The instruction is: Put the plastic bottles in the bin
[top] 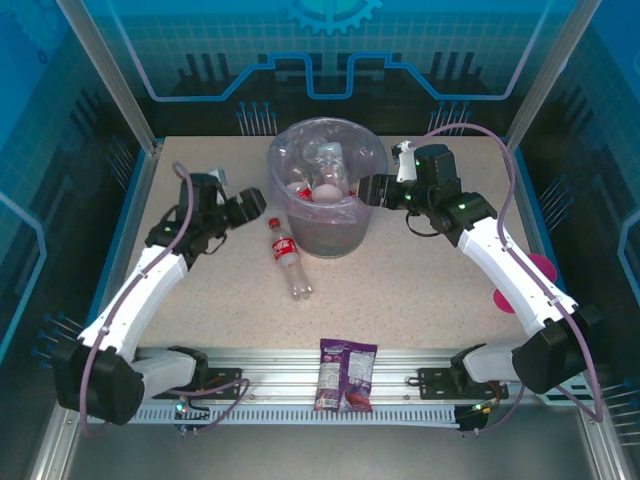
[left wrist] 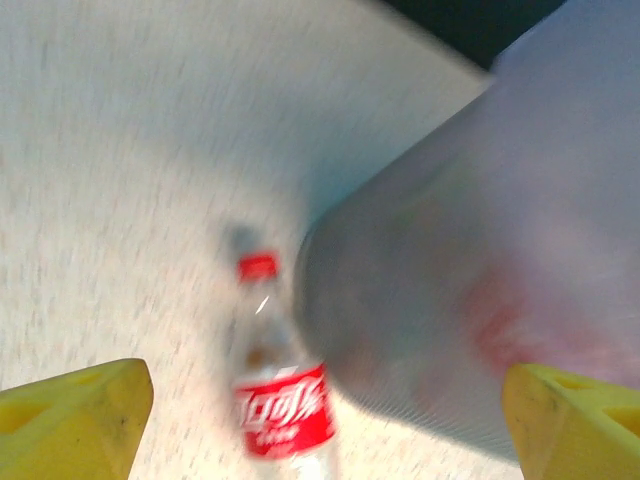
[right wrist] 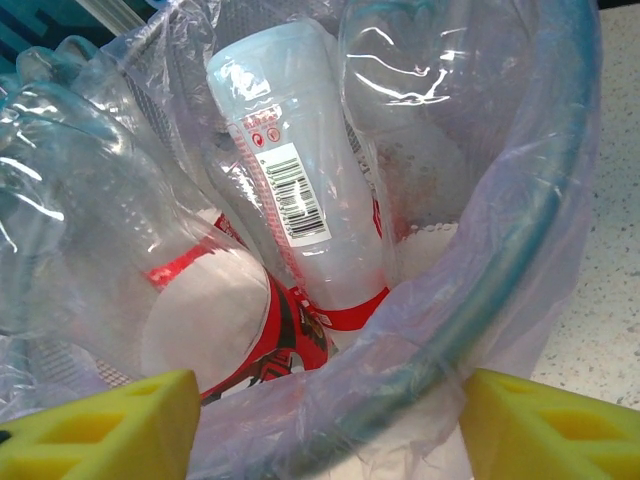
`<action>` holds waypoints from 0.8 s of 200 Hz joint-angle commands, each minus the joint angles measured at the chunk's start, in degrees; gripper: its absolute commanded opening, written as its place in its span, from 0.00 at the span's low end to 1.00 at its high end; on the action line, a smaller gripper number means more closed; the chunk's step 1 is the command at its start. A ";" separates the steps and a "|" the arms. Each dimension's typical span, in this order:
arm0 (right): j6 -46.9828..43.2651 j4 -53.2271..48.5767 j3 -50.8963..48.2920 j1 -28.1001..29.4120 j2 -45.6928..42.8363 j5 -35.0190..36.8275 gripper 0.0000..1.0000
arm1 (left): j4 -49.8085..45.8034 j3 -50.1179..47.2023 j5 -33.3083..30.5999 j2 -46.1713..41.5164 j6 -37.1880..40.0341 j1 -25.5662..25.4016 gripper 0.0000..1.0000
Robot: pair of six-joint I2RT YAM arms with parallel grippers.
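One loose bottle lies beside the bin, nearest the left arm.
The bottle [top: 288, 258] lies flat on the table [top: 420, 290] just left of the bin [top: 345, 232]. Its red cap points toward the left gripper [top: 262, 206] and its base toward the near edge. That gripper hovers just past the cap, fingers wide apart and empty, arm reaching forward-right. The right gripper [top: 366, 190], fingers also apart, hangs at the bin's right rim.
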 commanded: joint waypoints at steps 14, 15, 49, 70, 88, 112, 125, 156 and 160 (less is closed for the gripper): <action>-0.77 0.59 1.19 0.84 -0.67 0.82 0.78 | 10.66 -8.43 6.41 4.72 -12.16 -0.29 0.96; -0.79 0.57 1.17 0.84 -0.68 0.84 0.78 | 10.87 -8.51 6.44 4.90 -12.26 -0.34 0.96; -0.80 0.63 0.36 0.47 -1.20 1.48 0.80 | 15.12 -9.14 6.90 12.04 -14.67 -3.83 0.99; -0.71 0.47 0.36 0.21 -1.12 1.55 0.80 | 17.50 -9.22 6.98 15.89 -16.62 -5.88 0.99; -0.89 0.02 0.36 0.05 -1.45 1.70 0.80 | 18.83 -9.43 6.98 18.79 -18.55 -6.00 0.96; -1.04 -0.22 -0.20 -0.35 -2.28 1.92 0.81 | 21.00 -10.17 6.04 21.42 -20.64 -6.00 0.91; -0.91 0.05 -0.69 -0.61 -2.44 1.73 0.81 | 23.27 -10.90 6.20 22.89 -22.13 -6.00 0.89; -0.54 0.81 -1.40 -0.83 -2.18 0.79 0.81 | 27.24 -11.58 7.28 26.32 -24.08 -6.06 0.86; -0.62 0.78 -1.54 -0.83 -2.24 0.78 0.81 | 27.60 -11.56 7.56 26.67 -24.14 -6.09 0.86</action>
